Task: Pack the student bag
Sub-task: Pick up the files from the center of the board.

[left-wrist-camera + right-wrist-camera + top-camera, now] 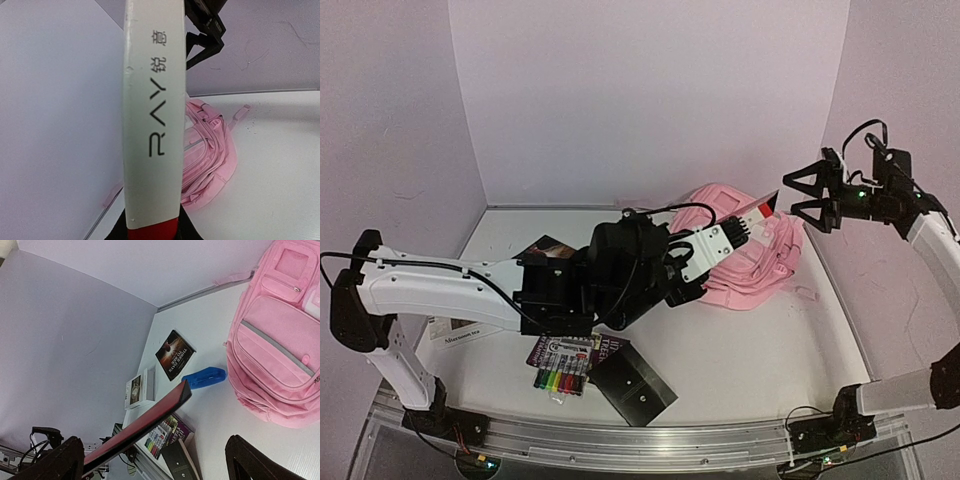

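Holding a folder [152,100] near the backpack [750,270]

Reaching across the table [750,350] with the left gripper [738,232], clenched on the red end of the thin, flat folder, its white face printed with "RAY". Pointing the folder's free end at the far part of the backpack; overlapping the pink fabric in the overhead view, contact impossible to tell. Hanging raised at the backpack's right with the right gripper [801,197], released, fingers spread wide, nothing between them. Lying flat at the far right of the table, close to the back wall, front pockets up, grey-trimmed zips showing: the backpack. Just beside its lower corner, seen from the right wrist: a blue case [204,376]. Farther left: a dark-covered book [174,354] and a white box [140,389]. Toward the near edge: a pack of markers [565,368] on a purple book [610,347], with a black notebook [635,385] just beside.
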`<act>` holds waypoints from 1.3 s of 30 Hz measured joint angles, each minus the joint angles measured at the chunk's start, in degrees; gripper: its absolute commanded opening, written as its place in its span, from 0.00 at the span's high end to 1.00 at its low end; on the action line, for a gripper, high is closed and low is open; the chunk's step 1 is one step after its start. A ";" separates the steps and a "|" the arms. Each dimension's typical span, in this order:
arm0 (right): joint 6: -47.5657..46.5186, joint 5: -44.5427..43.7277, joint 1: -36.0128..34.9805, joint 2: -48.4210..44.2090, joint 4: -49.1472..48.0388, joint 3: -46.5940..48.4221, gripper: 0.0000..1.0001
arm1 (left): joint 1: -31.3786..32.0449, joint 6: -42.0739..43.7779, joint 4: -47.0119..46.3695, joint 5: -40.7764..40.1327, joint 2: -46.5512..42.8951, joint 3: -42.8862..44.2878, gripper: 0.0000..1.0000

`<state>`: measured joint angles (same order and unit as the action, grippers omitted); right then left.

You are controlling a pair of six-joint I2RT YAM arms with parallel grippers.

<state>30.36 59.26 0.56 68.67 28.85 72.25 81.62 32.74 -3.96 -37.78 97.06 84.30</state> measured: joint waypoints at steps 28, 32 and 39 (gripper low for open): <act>2.70 1.01 -6.29 -0.95 0.91 -7.98 0.40 | -0.27 51.83 -46.39 -11.07 23.68 -2.04 1.00; 2.38 1.14 -7.40 0.15 0.64 -9.10 0.47 | 0.12 57.16 -51.34 -10.37 26.11 -1.75 1.00; 1.18 0.83 -7.96 0.89 0.73 -10.32 1.00 | 0.46 62.82 -58.26 -10.40 29.46 -0.77 0.74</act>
<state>31.54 60.09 -7.40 69.56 29.58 61.93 82.08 95.55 -62.22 -48.18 126.52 83.53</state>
